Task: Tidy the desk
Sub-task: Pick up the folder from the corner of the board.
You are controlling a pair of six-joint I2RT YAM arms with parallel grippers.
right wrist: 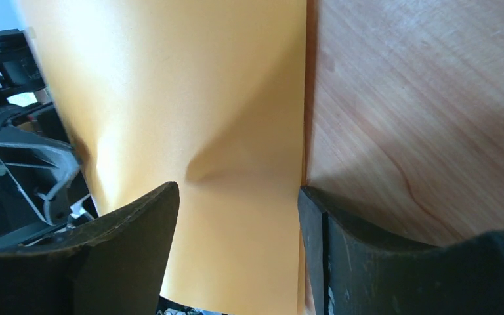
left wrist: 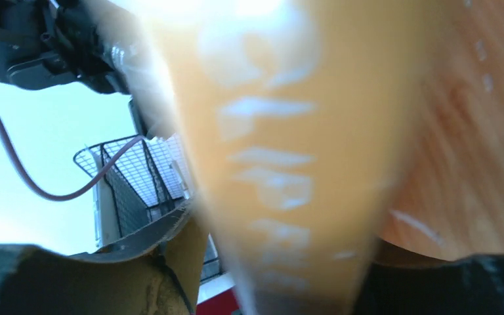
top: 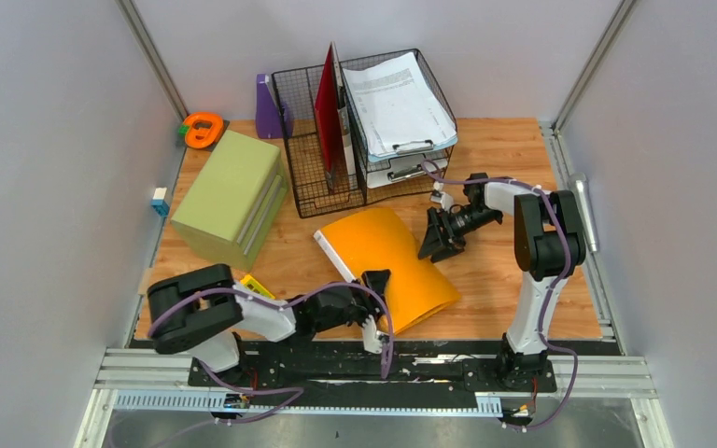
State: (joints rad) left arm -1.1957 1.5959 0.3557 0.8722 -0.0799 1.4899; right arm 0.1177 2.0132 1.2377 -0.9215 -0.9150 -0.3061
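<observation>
- The bench [top: 509,154], of light-brown wood grain, is bordered by grey walls.
- An orange folder [top: 401,257] is laid near its middle.
- A green box [top: 231,196] is set at the left.
- A black wire file rack [top: 310,159] and a paper-filled wire tray [top: 401,117] are placed at the back.
- A purple item [top: 266,107] and an orange ring-shaped item [top: 203,129] are seen in the far left corner.

- Overhead view: bright, even light from above, sharp throughout, with only faint, soft shadows on the desk [top: 504,280].
- My left wrist view: the orange folder [left wrist: 282,164] is so close it blurs, and white glare washes out its top. The wire rack [left wrist: 131,177] behind looks sharper.
- My right wrist view: the wood grain is crisp, my fingers [right wrist: 105,262] are dark, and a soft shadow lies in the folder's dent.
</observation>
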